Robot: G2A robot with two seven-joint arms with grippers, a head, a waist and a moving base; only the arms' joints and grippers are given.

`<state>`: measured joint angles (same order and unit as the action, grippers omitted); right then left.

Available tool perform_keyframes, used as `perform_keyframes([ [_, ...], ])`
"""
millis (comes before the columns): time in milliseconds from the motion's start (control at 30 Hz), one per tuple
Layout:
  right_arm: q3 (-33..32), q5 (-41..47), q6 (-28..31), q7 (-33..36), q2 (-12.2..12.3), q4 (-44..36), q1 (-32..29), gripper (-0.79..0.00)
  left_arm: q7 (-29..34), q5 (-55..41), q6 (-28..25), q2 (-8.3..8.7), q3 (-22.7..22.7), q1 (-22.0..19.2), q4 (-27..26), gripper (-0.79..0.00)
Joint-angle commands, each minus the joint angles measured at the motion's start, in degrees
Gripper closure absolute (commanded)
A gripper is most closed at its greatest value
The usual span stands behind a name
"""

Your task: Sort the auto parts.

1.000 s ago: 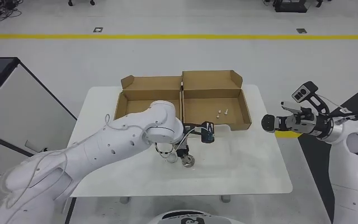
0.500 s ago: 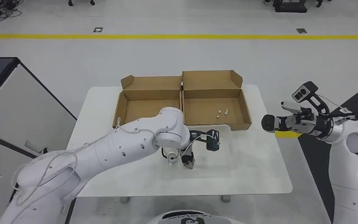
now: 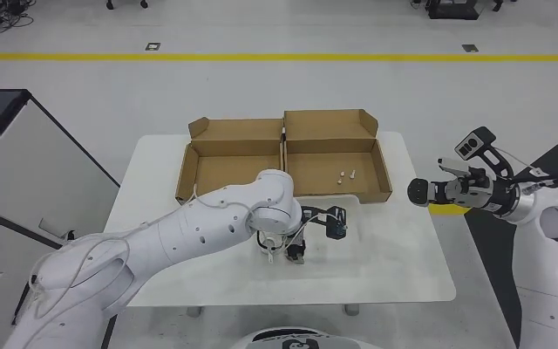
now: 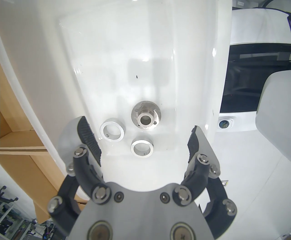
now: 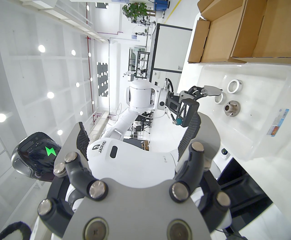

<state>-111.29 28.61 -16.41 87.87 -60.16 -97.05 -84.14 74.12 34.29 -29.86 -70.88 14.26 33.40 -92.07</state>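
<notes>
Hovering: left gripper is hanging, jaws spread wide, over two rings and hub in tray, seemingly lining up a pick | right gripper is idling wide, off-table | boxes are waiting behind tray.

White tabletop beneath the left end effector. Pale grey floor all round. Yellow line crosses the floor well beyond the end effector, two square markers near it. Dark-framed panel well apart, past the tabletop's edge. Round lights on a white gridded ceiling. Potted plant far off.
</notes>
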Motion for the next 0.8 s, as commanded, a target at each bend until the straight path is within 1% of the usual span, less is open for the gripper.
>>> perform_keyframes([
  [0,0.0,0.0,0.0,0.0,0.0,0.0,0.0,-0.785,-0.1,0.4,-0.1,-0.3,-0.3,0.1,0.5,-0.785],
  [567,0.0,0.0,0.0,0.0,0.0,0.0,0.0,-0.785,-1.1,4.1,0.8,-2.85,-1.8,0.8,5.0,-0.785],
  [767,0.0,0.0,0.0,0.0,0.0,0.0,0.0,-0.785,-1.0,5.3,0.7,-2.95,-1.9,0.7,4.7,-0.785],
])
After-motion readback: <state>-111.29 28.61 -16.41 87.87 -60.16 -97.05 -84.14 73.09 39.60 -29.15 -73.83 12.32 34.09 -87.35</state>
